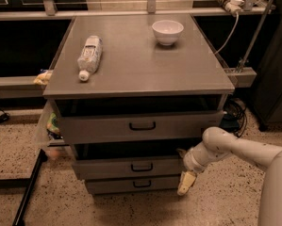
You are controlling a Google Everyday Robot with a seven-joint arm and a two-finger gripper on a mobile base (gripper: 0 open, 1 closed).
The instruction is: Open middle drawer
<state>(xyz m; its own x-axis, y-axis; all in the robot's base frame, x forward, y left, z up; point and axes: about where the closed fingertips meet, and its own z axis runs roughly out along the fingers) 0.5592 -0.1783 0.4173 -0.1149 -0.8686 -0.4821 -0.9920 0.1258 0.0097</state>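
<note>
Centres on a grey metal cabinet with three stacked fronts. Carries a plastic bottle lying on its side at the left of the top and a white bowl upright toward the back right, well apart from it. Shows the top drawer standing forward of the frame, with a dark gap above it. Finds the middle drawer directly beneath, between that one and the bottom drawer, set forward of the bottom front with a dark slot over it. Reads as partly open, not fully. Places the arm coming in low from the right and ending in the gripper just beside the drawer's right end, well apart from the black loop handle at the centre. Has the gripper spread, but cannot tell whether touching the front's edge. Leaves, by judgement, most of the pull: drawing the front out much further, by the handle or by the side edge.
</note>
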